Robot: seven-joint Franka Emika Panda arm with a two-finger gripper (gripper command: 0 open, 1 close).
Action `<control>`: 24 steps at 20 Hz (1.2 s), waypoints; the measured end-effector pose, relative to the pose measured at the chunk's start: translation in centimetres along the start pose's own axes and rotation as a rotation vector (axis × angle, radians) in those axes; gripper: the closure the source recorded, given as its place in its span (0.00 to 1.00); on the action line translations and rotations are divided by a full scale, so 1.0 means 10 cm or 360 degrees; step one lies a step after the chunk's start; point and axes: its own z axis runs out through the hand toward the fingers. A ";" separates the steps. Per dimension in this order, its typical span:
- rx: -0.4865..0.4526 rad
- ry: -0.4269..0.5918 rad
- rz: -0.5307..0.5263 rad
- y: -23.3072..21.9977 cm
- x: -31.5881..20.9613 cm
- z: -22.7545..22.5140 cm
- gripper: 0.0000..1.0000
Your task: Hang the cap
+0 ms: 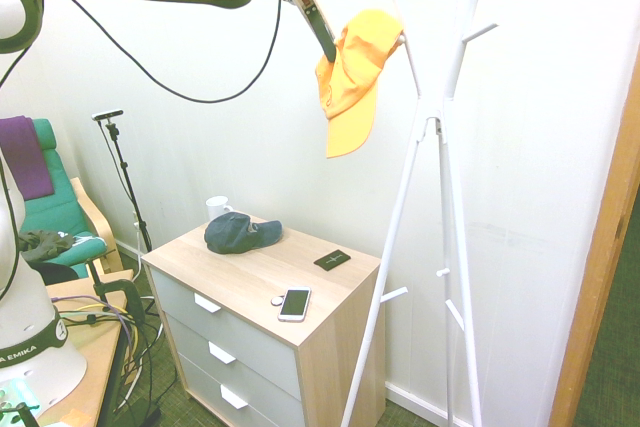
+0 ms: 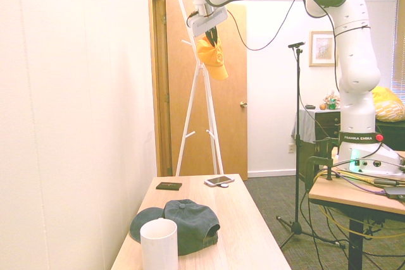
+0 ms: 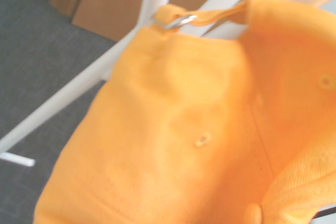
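While the arm reaches out high over the room, the gripper (image 1: 330, 51) is closed on the yellow-orange cap (image 1: 350, 77), pinching its fabric. Cap hangs just below the fingertips, brim pointing down, clear of the dresser. Its back strap (image 3: 220, 17) and metal buckle (image 3: 180, 22) show in the wrist view, close to the white poles; whether the strap is over a peg, cannot tell.

White coat rack (image 1: 447, 157) stands just beyond the gripper, on the side away from the arm's base. One upper peg (image 1: 481, 33) juts out past the gripper; other pegs sit lower on the legs, well below it.

Far beneath the gripper: wooden dresser (image 1: 255, 262) with pale drawer fronts. On its top, all well below the end effector, a dark navy cap (image 1: 240, 233), white mug (image 1: 218, 207) near that cap, dark flat card-like item (image 1: 332, 260), and phone (image 1: 294, 304) with a small round object (image 1: 277, 300) just beside it. Behind the gripper, seen from the second exterior side, a wooden door (image 2: 231, 112).
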 end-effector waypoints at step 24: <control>0.0056 -0.0174 0.0013 0.02 -0.18 0.24 0.00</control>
